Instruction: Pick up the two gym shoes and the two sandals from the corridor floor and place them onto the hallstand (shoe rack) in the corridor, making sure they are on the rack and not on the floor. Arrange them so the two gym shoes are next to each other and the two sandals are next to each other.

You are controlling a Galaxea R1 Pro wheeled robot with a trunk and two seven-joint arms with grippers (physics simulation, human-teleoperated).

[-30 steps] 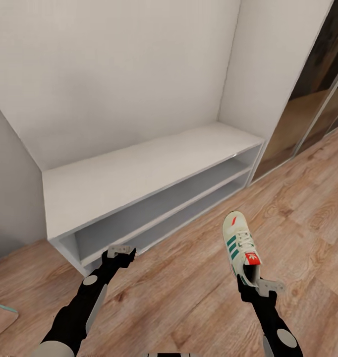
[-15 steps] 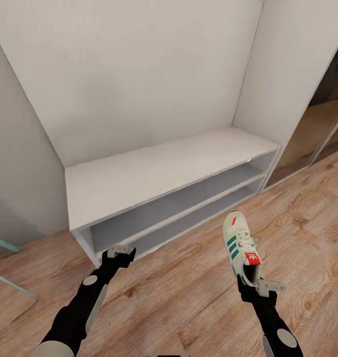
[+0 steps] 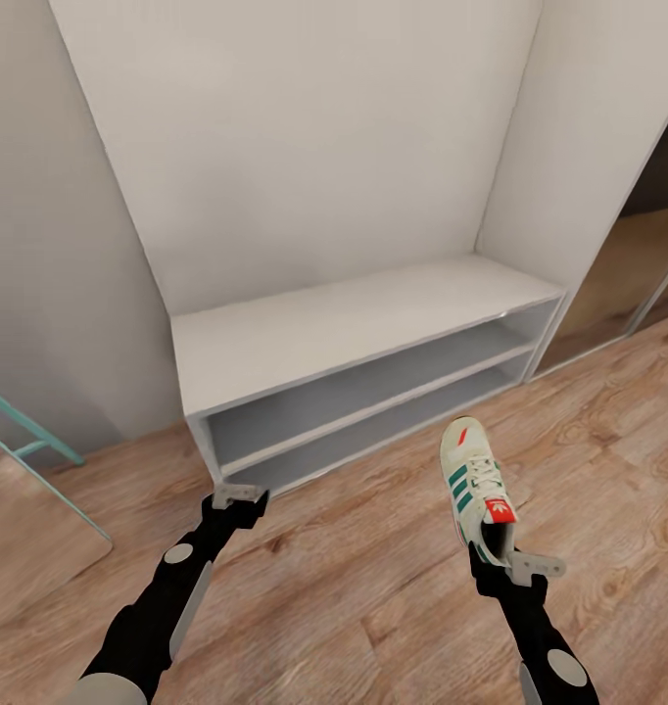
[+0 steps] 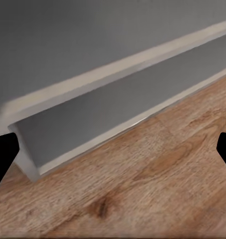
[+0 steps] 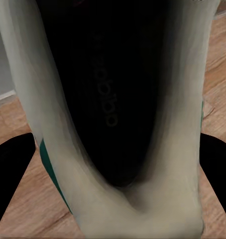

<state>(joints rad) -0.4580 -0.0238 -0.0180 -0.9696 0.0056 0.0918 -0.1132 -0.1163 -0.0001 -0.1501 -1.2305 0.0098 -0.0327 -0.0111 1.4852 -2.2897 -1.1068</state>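
While the right gripper [image 3: 508, 560] pinches one gym shoe [image 3: 476, 480] by its heel end, the shoe sits in the lower right of the head view, toe pointing up the frame toward the hallstand [image 3: 354, 328]. It hangs above the corridor floor [image 3: 373, 587] and is not on the rack yet. From the right wrist view you look straight into the dark inside of the shoe [image 5: 113, 124], with a black finger on each side of it. The left gripper [image 3: 238, 495] is in the lower left of the head view, just in front of the rack's bottom corner, and its fingers are spread wide with nothing between them (the left wrist view shows the two black tips far apart over the wood). What could go wrong? The grip is only on the heel, so I think the long toe could swing or slip out if the arm moves fast. The toe could also bump the front edge of the bench top if it comes in too low. Counting: one gym shoe, one rack with a bench top and two open shelves, two grippers.
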